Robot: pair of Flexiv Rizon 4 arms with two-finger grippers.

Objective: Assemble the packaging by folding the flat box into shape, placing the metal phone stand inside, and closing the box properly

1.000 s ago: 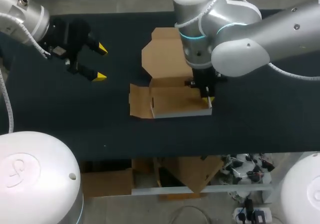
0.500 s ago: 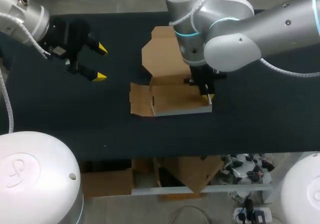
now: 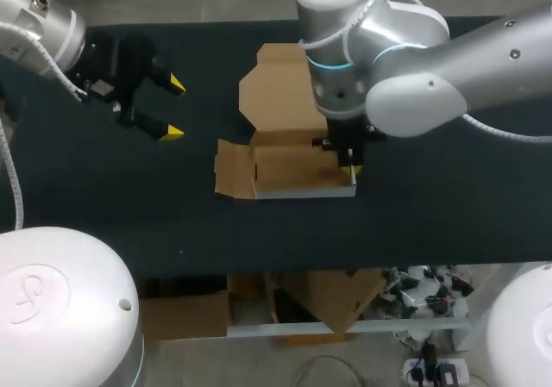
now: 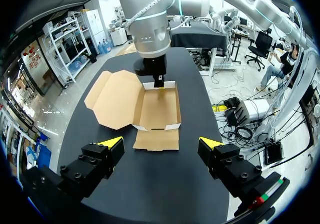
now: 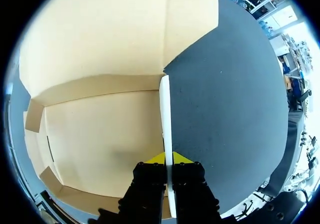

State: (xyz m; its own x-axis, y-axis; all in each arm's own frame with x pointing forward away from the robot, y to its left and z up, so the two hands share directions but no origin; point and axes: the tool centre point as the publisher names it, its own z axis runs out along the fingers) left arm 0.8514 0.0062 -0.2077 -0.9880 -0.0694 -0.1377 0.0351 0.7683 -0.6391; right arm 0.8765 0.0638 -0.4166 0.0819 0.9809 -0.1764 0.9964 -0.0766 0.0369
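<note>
The dark bench (image 3: pixel 431 223) carries the cardboard box (image 3: pixel 293 167) near its middle. The box is partly folded into an open tray. Its broad lid (image 3: pixel 276 94) lies flat on the far side, and a side flap (image 3: pixel 231 170) lies spread on the bench at the left.

My right arm comes in from the right and stands over the tray's right end. The right gripper (image 5: pixel 167 159) is nearly closed. It pinches the box's thin right wall (image 5: pixel 165 114), with one yellow tip inside the tray and the other outside.

The left gripper (image 3: pixel 175 108) hangs over bare bench well to the left of the box. Its fingers are spread wide and hold nothing.
</note>
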